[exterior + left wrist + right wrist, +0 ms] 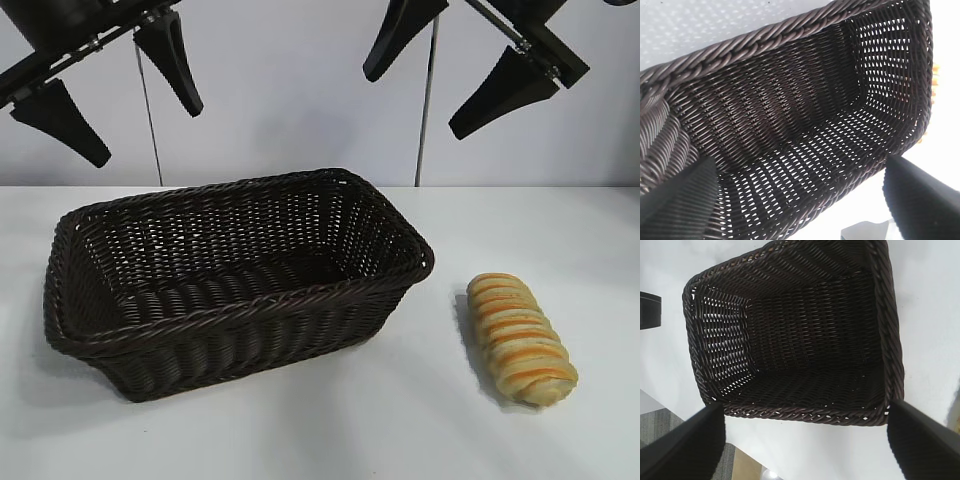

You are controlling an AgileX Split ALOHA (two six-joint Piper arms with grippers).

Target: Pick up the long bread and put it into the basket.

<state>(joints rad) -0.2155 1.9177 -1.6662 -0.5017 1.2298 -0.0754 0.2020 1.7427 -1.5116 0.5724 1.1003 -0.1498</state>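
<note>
1. Exterior view: the basket, dark woven wicker, sat on the white table and held nothing.
2. The long bread lay on the table beside the basket's right end, apart from it and untouched.
3. The left gripper hung high above the basket's left end, its fingers spread wide and holding nothing.
4. The right gripper hung high above the gap between the basket and the bread, fingers likewise spread and holding nothing.
5. Both wrist views looked down into the bare basket; neither showed the whole bread.
6. Judged from this, nothing of the task was done: the reach, the grasp, the lift and the placing in the basket all remained.
</note>
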